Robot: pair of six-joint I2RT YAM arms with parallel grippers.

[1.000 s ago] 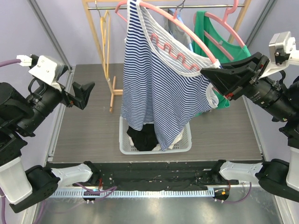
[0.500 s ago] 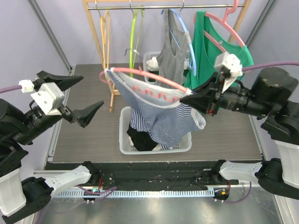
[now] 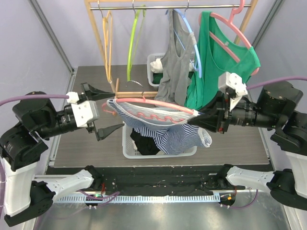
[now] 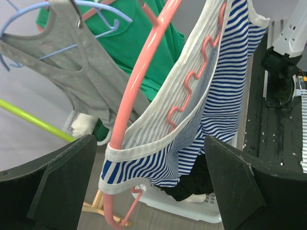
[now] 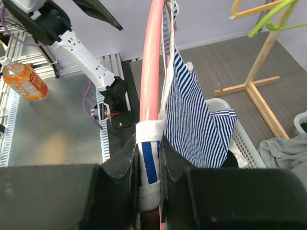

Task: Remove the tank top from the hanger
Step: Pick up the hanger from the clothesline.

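The right fingers (image 3: 200, 116) are clenched on one end of the pink hanger (image 3: 144, 101), with a white-edged strap of the striped tank top (image 3: 168, 135) pinched against it. The hanger is held nearly level between the two sets of fingers. The left fingers (image 3: 106, 109) are spread wide, the hanger's far end and the other strap lying between them, seemingly untouched. Below both, the top's body is draped into the white basket (image 3: 125, 146) on the bench (image 3: 76, 139).

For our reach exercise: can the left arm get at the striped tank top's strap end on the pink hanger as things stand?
Probably yes: the left gripper has its jaws open either side of the striped tank top on the pink hanger, nothing between.
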